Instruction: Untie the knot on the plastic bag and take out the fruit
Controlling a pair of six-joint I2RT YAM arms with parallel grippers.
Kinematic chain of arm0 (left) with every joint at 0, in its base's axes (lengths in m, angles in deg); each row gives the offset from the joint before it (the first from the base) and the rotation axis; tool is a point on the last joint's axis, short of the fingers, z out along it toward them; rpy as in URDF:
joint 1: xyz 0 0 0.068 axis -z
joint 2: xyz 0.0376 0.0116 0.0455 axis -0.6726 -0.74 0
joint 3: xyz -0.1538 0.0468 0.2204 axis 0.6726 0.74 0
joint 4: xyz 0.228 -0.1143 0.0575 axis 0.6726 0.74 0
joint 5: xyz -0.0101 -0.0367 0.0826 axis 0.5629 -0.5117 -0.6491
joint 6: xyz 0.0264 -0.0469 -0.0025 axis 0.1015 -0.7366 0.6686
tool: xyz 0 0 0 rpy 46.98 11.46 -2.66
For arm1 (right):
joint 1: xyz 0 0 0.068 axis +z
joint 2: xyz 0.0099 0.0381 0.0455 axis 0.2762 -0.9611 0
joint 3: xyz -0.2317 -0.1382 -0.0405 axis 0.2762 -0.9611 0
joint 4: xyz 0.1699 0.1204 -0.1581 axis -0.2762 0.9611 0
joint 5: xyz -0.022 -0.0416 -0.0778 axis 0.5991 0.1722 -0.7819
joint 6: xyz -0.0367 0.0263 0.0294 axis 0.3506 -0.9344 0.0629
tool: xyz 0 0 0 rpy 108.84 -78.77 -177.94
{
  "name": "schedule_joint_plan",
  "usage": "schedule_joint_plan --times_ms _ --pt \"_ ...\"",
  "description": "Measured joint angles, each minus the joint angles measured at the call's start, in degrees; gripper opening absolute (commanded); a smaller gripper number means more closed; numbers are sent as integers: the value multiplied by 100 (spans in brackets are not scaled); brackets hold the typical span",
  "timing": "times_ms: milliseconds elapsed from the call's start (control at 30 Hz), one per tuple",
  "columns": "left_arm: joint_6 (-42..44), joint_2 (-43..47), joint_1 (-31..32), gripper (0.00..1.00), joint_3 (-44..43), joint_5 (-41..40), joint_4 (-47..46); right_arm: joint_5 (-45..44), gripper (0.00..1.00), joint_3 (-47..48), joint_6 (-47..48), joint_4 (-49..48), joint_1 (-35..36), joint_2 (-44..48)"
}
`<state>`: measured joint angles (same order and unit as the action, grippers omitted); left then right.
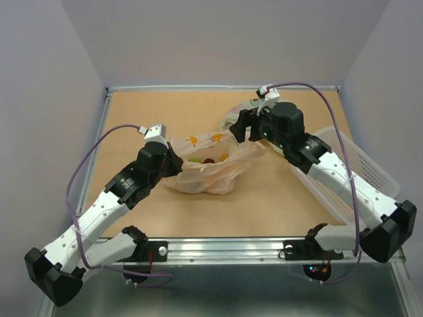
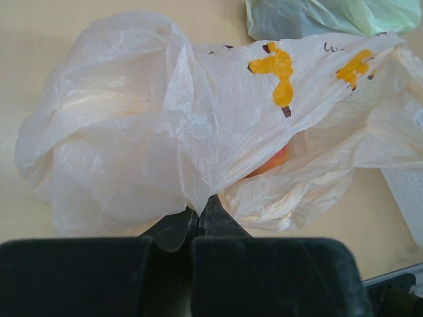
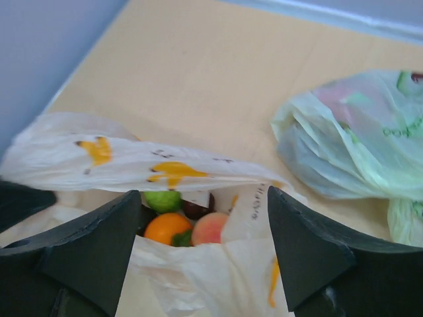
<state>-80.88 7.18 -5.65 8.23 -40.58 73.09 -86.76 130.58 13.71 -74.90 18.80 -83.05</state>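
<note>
The peach-orange plastic bag lies crumpled at mid-table. Its mouth gapes open, and the knot is out of view. My left gripper is shut on a fold of the plastic bag at its left edge. My right gripper hangs open over the mouth at the bag's right end, its fingers standing wide on either side of the loose plastic. Inside sits the fruit: a green one, an orange one, a peach one and a dark one.
A pale green bag lies just behind the right gripper, also in the right wrist view as the green bag. A white slatted basket sits along the right side under the right arm. Metal rails edge the table.
</note>
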Motion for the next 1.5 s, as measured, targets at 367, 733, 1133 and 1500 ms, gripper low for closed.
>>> schedule_joint_plan --times_ms 367,733,1133,1500 --pt "111 -247 0 0 -271 396 22 483 75 463 262 79 385 273" --pt "199 -297 0 0 -424 424 66 1353 83 378 579 162 1915 -1200" --pt "638 -369 0 58 -933 127 424 1521 0 -52 1110 138 1878 -1543" --pt "1467 -713 0 70 -1386 -293 476 1523 0 -363 1152 138 1880 -1440"
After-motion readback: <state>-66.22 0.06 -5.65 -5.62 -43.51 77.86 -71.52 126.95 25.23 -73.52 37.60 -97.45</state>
